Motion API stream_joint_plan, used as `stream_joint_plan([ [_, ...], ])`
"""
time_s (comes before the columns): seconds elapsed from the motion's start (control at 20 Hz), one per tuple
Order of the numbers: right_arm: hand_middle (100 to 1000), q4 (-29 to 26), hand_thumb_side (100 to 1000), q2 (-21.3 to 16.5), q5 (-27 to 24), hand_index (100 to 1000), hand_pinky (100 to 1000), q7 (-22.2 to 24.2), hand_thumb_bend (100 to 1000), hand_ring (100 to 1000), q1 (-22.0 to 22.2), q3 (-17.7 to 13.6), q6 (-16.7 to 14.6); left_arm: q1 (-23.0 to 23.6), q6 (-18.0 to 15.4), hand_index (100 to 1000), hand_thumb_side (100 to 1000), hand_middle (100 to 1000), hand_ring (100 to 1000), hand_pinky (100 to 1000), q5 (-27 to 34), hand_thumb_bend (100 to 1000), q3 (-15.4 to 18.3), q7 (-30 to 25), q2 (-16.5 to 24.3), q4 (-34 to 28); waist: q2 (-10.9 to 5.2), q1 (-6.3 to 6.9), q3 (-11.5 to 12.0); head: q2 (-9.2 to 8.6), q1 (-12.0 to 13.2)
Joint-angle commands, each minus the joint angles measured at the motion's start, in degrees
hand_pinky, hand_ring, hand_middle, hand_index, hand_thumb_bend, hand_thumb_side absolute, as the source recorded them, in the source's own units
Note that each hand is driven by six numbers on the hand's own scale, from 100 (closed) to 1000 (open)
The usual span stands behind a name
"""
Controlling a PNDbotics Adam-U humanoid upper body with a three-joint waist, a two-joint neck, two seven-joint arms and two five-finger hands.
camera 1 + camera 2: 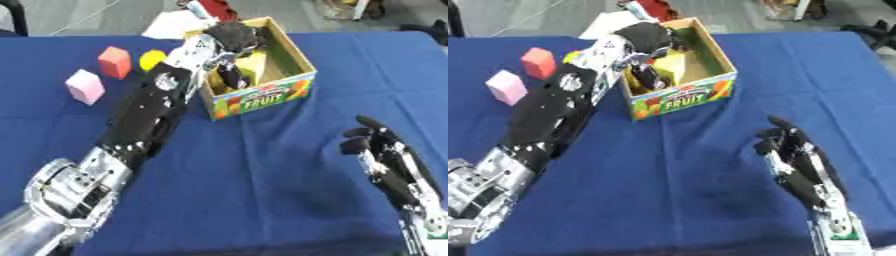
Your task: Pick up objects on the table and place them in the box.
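The cardboard fruit box (262,97) sits on the blue table (262,200). The left robot hand (229,40) reaches over it, fingers curled downward inside; whether they hold anything is unclear. Pink (85,86) and red (115,62) blocks and a yellow (151,59) ball lie left. The right robot hand (385,160) rests open, lower right.

Blue-clothed desk (262,200) carries the fruit box (262,100) up top, with pink block (85,86), red block (115,62) and yellow ball (150,59) off left.

Matt blue cloth table cover (262,200), faintly creased. Printed cardboard fruit box (262,100), green and tan inside. Matt foam-like pink block (85,86) and red block (115,62). Glossy black plastic and bright silver metal left arm (131,130).
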Motion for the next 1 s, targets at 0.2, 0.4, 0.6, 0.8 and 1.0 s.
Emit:
stream_joint_plan([
  [0.2, 657, -0.6, 405, -0.5, -0.2, 894, 645, -0.1, 100, 635, -0.5, -0.2, 0.0, -1.5, -0.9, 948, 200, 807, 763, 817, 1.1, 471, 0.2, 0.4, 2.8, -2.8, -0.61, -0.41, 0.6, 0.04, -0.5],
  [0.4, 657, -0.7, 408, -0.9, -0.1, 894, 645, -0.5, 100, 635, -0.3, -0.7, 0.1, -1.6, -3.1, 896, 193, 751, 739, 809, 7.1, 414, -0.7, -0.4, 9.1, -9.3, -0.79, 0.03, 1.8, 0.17, -1.5],
  [0.6, 657, -0.7, 409, -1.5, 0.1, 894, 645, -1.1, 100, 635, -0.2, -1.3, 0.1, 0.6, -3.3, 894, 202, 743, 742, 810, 16.0, 418, -0.7, -6.2, 19.4, -17.1, -0.99, 0.43, 3.6, 0.27, -2.6],
  [0.8, 657, -0.7, 408, -1.9, 0.3, 894, 645, -1.4, 100, 635, 0.0, -1.7, 0.1, 4.3, -0.9, 901, 214, 747, 744, 809, 22.4, 423, 1.0, -12.6, 27.5, -21.0, -1.28, 0.49, 5.3, 0.27, -3.5],
  [1.0, 657, -0.7, 407, -2.0, 0.4, 894, 645, -1.5, 100, 635, 0.0, -1.8, 0.1, 7.6, 2.6, 910, 221, 756, 745, 807, 24.1, 433, 3.1, -17.6, 31.4, -19.5, -1.41, 0.34, 6.0, 0.27, -4.0],
])
